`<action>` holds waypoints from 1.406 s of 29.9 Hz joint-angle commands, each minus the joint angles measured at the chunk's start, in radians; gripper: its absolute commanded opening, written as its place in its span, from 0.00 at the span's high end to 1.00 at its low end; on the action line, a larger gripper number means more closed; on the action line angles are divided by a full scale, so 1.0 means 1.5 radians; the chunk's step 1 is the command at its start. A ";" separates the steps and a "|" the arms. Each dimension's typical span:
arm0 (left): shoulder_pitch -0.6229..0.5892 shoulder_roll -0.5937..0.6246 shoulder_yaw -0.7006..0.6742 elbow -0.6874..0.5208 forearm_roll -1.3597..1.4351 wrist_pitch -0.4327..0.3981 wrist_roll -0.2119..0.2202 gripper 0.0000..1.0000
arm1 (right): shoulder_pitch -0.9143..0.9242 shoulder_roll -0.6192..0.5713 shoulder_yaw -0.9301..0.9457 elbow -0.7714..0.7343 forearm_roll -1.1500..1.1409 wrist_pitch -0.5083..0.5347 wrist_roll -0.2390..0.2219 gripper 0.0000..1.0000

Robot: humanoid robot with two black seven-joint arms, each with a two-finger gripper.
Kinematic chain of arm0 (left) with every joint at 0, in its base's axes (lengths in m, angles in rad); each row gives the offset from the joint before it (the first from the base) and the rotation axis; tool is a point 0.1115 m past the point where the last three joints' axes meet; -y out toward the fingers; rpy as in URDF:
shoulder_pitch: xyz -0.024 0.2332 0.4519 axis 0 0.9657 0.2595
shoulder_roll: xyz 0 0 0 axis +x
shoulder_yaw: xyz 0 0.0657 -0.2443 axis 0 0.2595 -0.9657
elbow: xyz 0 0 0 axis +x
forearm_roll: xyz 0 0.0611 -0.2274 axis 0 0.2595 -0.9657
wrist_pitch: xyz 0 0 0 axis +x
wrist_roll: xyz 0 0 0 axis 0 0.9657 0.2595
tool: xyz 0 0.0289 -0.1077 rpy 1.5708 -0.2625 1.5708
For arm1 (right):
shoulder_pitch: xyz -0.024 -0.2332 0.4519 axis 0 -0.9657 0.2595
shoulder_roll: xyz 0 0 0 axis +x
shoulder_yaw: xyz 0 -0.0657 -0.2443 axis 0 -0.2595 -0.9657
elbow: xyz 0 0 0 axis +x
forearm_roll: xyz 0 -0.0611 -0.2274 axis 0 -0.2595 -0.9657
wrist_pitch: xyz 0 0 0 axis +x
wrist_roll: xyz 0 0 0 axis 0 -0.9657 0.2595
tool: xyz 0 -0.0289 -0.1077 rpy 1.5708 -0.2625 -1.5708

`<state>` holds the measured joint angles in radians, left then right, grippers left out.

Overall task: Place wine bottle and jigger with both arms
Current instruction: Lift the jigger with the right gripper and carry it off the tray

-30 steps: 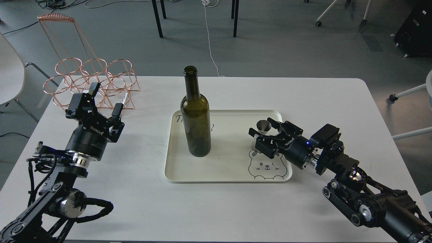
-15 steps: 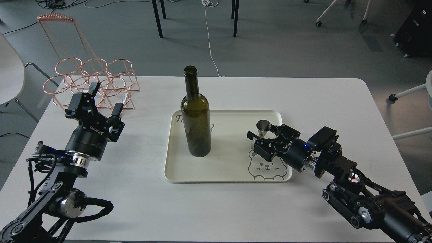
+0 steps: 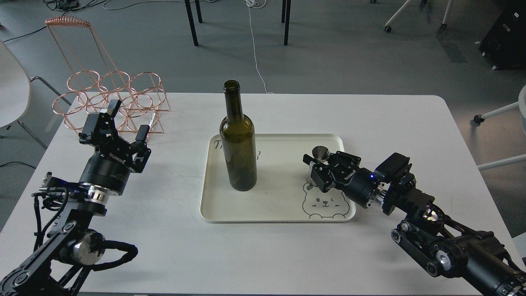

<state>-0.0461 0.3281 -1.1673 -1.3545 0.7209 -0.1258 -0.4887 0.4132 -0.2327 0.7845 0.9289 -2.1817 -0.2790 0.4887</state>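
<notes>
White table (image 3: 263, 255) carries a cream tray (image 3: 279, 209). Left gripper (image 3: 127, 119) points upward and away near a copper wire rack (image 3: 111, 94), fingers spread, holding nothing. Wine bottle (image 3: 238, 144) stands upright on the tray's left part. Right gripper (image 3: 318, 162) reaches in low and level, fingers closed around the jigger (image 3: 320, 155) on the tray's right part.

- Left arm is coming in from lower left, elbow bent, forearm rising up and forward.
- Left end effector (image 3: 123, 119) is pointing up and away, fingers spread apart, gripping nothing.
- Right arm is reaching in from lower right, forearm lying low, angled toward centre.
- Right end effector (image 3: 319, 163) is pointing left, fingers drawn in close around a small object.
</notes>
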 commanded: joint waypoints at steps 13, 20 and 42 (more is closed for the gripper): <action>-0.001 -0.002 0.000 -0.005 0.000 0.000 0.000 0.02 | -0.006 -0.079 0.122 0.070 0.000 -0.012 0.000 0.70; -0.002 -0.003 0.001 -0.006 0.000 0.000 0.000 0.02 | -0.044 -0.147 0.177 0.061 0.000 -0.024 0.000 0.70; -0.001 -0.003 0.002 -0.015 0.000 -0.001 0.000 0.02 | -0.080 -0.145 0.205 -0.061 0.000 -0.066 0.000 0.68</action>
<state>-0.0476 0.3239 -1.1641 -1.3776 0.7210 -0.1270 -0.4887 0.2995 -0.4487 1.0928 0.8379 -2.1816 -0.3773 0.4887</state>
